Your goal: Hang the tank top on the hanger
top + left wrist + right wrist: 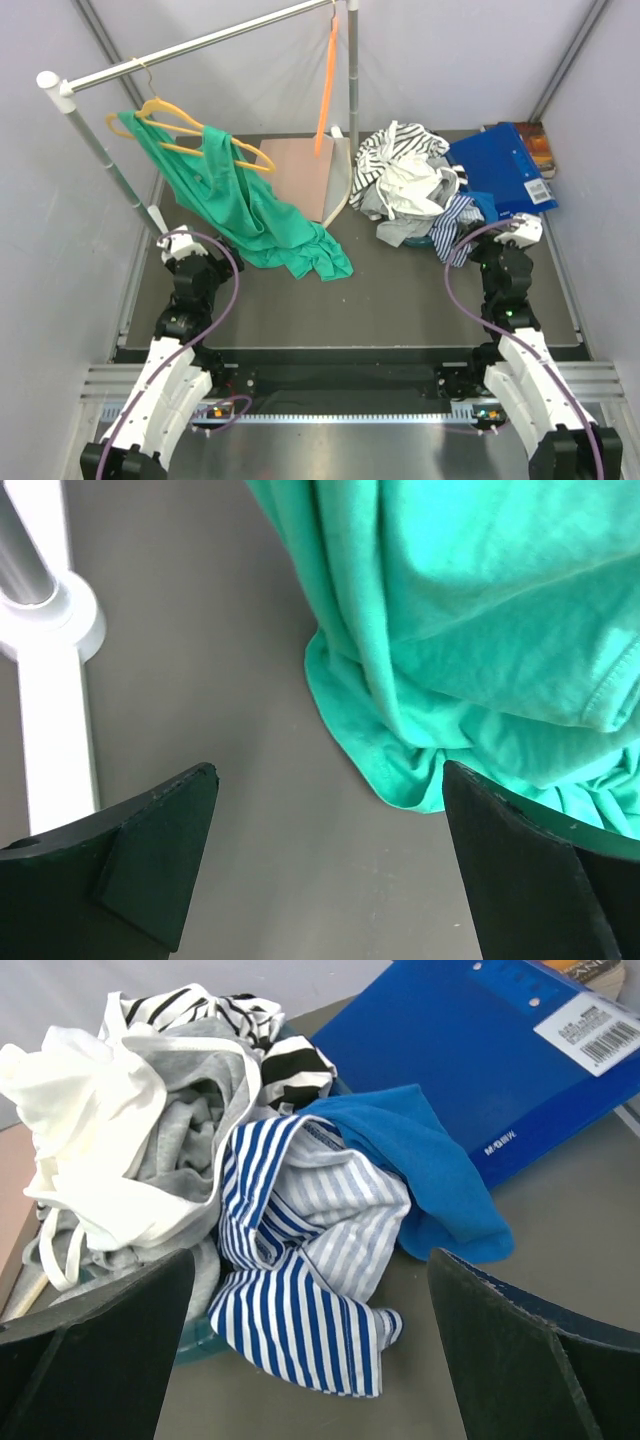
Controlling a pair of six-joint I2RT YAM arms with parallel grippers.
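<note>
The white tank top point(408, 186) lies crumpled on top of a clothes pile at the back right; in the right wrist view it point(88, 1110) is at the upper left. The bright orange hanger point(326, 88) hangs edge-on from the rail, bare. My right gripper point(521, 231) is open and empty, right of the pile; in its wrist view the gripper point(310, 1260) faces the pile from well above the table. My left gripper point(179, 242) is open and empty at the far left; in its wrist view the gripper point(330, 770) is over bare table beside the green garment.
A green garment point(240, 205) hangs on a paler yellow-orange hanger point(175, 122) and trails onto the table. The pile holds a black-and-white striped shirt point(250, 1020), blue-striped cloth point(300, 1270) and blue cloth point(430, 1175). A blue folder point(505, 165) and brown board point(298, 176) sit behind. The rack post base point(60, 615) is at the left.
</note>
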